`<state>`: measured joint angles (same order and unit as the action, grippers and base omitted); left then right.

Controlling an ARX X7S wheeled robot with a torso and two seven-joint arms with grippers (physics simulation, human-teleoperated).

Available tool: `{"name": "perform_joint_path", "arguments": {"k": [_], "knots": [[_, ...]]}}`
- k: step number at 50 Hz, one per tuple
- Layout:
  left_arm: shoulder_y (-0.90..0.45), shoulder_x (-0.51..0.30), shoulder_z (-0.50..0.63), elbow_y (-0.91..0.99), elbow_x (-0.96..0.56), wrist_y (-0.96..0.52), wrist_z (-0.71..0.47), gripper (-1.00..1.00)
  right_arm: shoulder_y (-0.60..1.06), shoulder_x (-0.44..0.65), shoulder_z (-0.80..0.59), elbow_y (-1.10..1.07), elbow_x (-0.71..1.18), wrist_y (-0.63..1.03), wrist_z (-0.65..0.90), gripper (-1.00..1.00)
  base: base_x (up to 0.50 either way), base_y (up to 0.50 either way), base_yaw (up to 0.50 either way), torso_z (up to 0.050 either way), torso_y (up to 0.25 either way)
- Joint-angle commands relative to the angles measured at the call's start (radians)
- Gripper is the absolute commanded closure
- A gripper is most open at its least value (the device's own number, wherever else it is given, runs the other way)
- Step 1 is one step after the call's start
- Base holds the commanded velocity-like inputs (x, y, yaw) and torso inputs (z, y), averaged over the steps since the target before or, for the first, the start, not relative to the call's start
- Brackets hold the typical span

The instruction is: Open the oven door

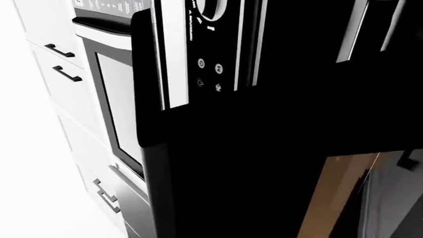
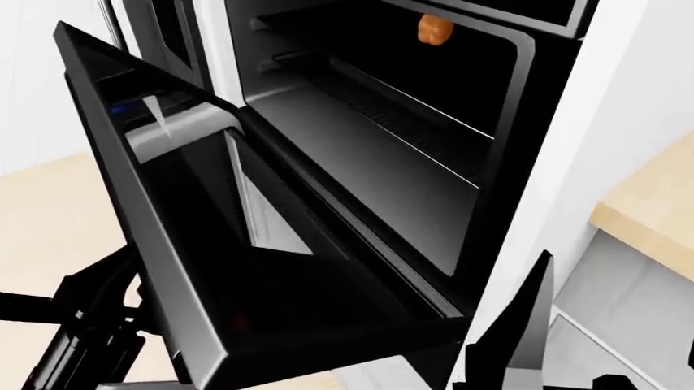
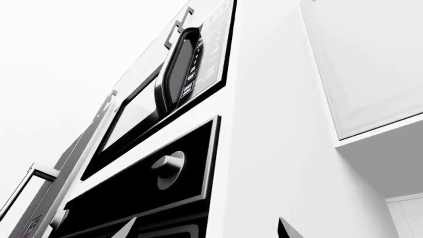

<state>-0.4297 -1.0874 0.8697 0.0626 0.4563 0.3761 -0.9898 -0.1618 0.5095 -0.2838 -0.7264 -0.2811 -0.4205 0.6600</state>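
The oven door (image 2: pixel 271 268) hangs swung down and outward from its lower hinge, its inner side and window facing up. Behind it the dark oven cavity (image 2: pixel 412 106) with its rack rails stands exposed. The left wrist view is filled by the door's glossy black panel (image 1: pixel 251 163), with a corner of brownish glass (image 1: pixel 337 193). My left arm (image 2: pixel 87 325) reaches under the door's outer edge; its fingers are hidden by the door. My right gripper (image 3: pixel 206 230) is open with nothing between its fingers, pointing up the white oven front, clear of the door; one finger (image 2: pixel 534 325) shows beside the door's hinge end.
An orange object (image 2: pixel 434 28) shows at the cavity's top. Above the oven are a black knob panel (image 3: pixel 168 168) and a windowed appliance with a curved handle (image 3: pixel 182 69). White drawers with black pulls (image 1: pixel 66 74) are nearby. A wooden countertop (image 2: pixel 651 203) lies right.
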Motion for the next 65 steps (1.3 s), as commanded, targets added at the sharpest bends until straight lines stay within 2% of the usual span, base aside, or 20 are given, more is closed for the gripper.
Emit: {"name": "perform_joint_path", "arguments": {"k": [1,23,50,65], "knots": [[-0.031,-0.027,-0.088,0.140,0.006,0.108,-0.196,1.00,0.001,0.003,-0.002,0.001,0.001,0.003,-0.001,-1.00,0.00,0.00,0.00,0.000,0.009],[-0.026,-0.028,-0.095,0.134,0.004,0.115,-0.201,1.00,0.002,0.004,-0.003,0.002,-0.002,0.002,0.001,-1.00,0.00,0.00,0.00,0.002,0.007],[0.067,-0.042,-0.086,0.040,0.046,0.189,-0.348,1.00,0.002,0.004,-0.004,0.002,-0.002,-0.001,0.008,-1.00,0.00,0.00,0.00,0.002,0.007],[0.085,0.016,-0.067,-0.072,0.087,0.259,-0.427,1.00,-0.001,0.008,-0.001,0.003,-0.001,-0.007,0.013,-1.00,0.00,0.00,0.00,0.001,0.007]]}}
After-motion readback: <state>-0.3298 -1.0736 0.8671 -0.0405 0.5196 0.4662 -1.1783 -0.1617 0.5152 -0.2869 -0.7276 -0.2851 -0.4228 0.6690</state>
